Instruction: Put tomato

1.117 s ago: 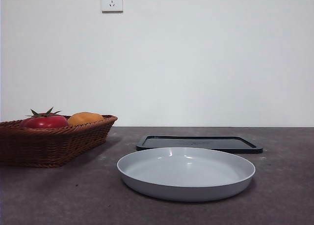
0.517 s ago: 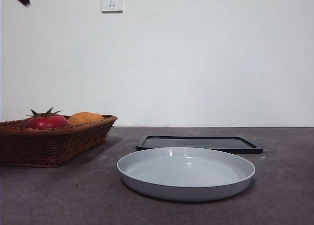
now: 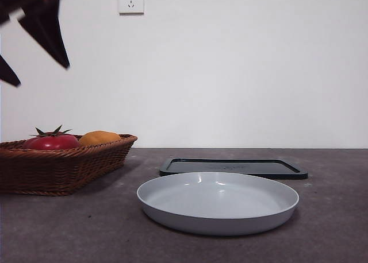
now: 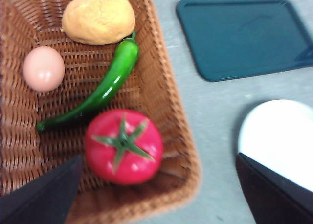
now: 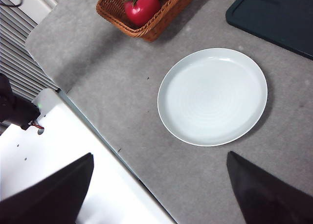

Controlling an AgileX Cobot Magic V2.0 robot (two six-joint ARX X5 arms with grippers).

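1. The tabletop (image 3: 69, 228) is a grey, matte, faintly speckled slab.
2. The basket (image 4: 171, 116) stands by the tabletop's left edge as the front view shows it. It is brown wicker with ribbed, sloping walls.
3. The tray (image 3: 233, 167) is a flat, dark, smooth rectangle with rounded corners and a low lip, lying toward the far edge.
4. The plate (image 3: 218, 202) is round, shallow, smooth and pale grey, and lies bare just in front of the tray.
5. The left claw (image 4: 156, 194) hangs above the basket with its black jaws spread wide and nothing between them. The front view shows it dark at the top left corner.
6. The right claw (image 5: 159, 190) waits high over the near edge, jaws apart and holding nothing.
7. The tomato (image 4: 123, 146) is glossy, round and deep red with a green star stem. It lies in the basket at the end nearest the plate, close to the wall.
8. To grasp it well, the left claw should probably drop straight down centred on the stem, one jaw clearing the wicker wall. It should close gently, since the slick skin may slip.
9. The pepper (image 4: 98, 94) is long, green and shiny, and lies just beside the tomato, so a jaw could nudge it.
10. The orange fruit (image 4: 99, 17) is dull and lumpy.
11. The pink fruit (image 4: 43, 69) is small and smooth.
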